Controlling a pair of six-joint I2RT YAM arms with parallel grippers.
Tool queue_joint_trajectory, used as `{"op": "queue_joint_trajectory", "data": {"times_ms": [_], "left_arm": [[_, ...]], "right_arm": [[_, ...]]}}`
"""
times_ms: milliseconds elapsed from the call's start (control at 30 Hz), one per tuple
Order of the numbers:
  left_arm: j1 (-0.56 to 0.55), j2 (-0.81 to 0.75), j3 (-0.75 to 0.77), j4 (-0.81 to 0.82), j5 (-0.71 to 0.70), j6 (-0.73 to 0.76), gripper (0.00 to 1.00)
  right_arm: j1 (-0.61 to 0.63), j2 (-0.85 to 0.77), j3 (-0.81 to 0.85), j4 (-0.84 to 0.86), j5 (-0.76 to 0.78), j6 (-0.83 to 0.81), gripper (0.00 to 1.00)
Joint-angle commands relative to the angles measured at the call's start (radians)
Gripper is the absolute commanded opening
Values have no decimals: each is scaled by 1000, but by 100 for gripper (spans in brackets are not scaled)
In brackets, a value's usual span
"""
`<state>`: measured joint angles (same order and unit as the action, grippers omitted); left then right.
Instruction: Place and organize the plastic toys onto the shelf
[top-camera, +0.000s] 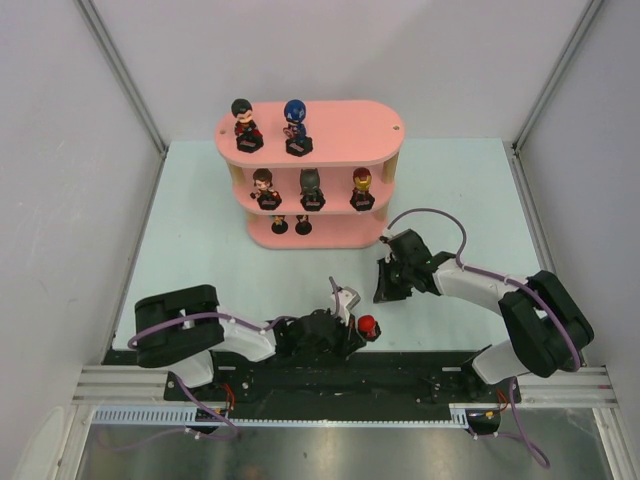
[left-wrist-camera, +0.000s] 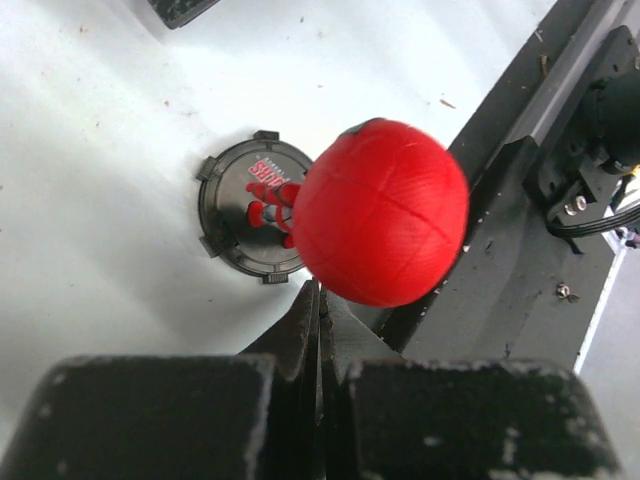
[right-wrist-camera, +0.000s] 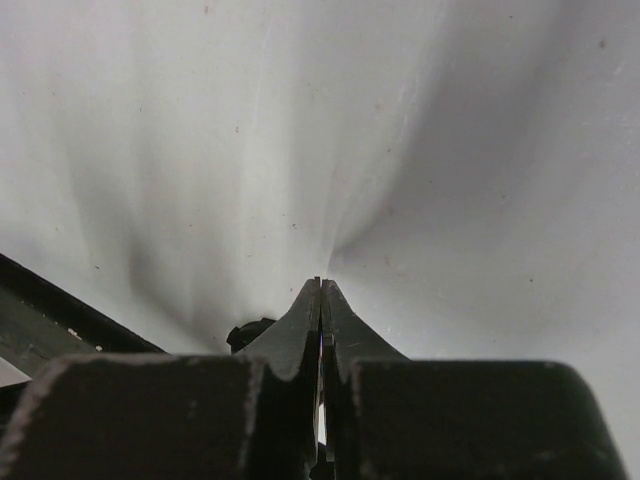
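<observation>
Pale, smooth desk (top-camera: 200, 230) fills the floor of the white box. At its far side stands the pink shelf (top-camera: 345, 128) with three oval boards on light wooden posts.

Two black and white robot arms sit at the near edge. The left arm (top-camera: 240, 340) lies low along the near edge and reaches right. Its jaws are pressed together, with nothing between them. The right arm (top-camera: 480, 285) bends in from the right. Its jaws are pressed together too and hold nothing. They point at bare desk, near the shelf's right end.

Five plastic toys stand in plain sight on the shelf. On the top board, at the left, are a dark-haired toy (top-camera: 243, 122) and a blue-headed toy (top-camera: 296, 122). On the middle board are a brown-haired toy (top-camera: 263, 186), a black-headed toy (top-camera: 312, 186) and a red and gold toy (top-camera: 362, 185). Two more small shapes peek out on the bottom board.

One red-headed toy (left-wrist-camera: 380, 225) stands on the desk on its round black base (left-wrist-camera: 235, 215), just beside the tips of the left jaws.
</observation>
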<state>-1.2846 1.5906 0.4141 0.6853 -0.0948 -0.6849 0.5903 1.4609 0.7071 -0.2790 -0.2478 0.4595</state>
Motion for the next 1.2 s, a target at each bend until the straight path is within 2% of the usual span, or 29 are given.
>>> {"op": "queue_joint_trajectory", "data": {"times_ms": [0,1167], "left_arm": [[-1,25,17,5,-36,-31,0],[36,71,20,-76,-56,-87,0]], "right_arm": [[13,7,-5,23,-19,-2,0],[36,-23,-101,9,-67,5,0]]}}
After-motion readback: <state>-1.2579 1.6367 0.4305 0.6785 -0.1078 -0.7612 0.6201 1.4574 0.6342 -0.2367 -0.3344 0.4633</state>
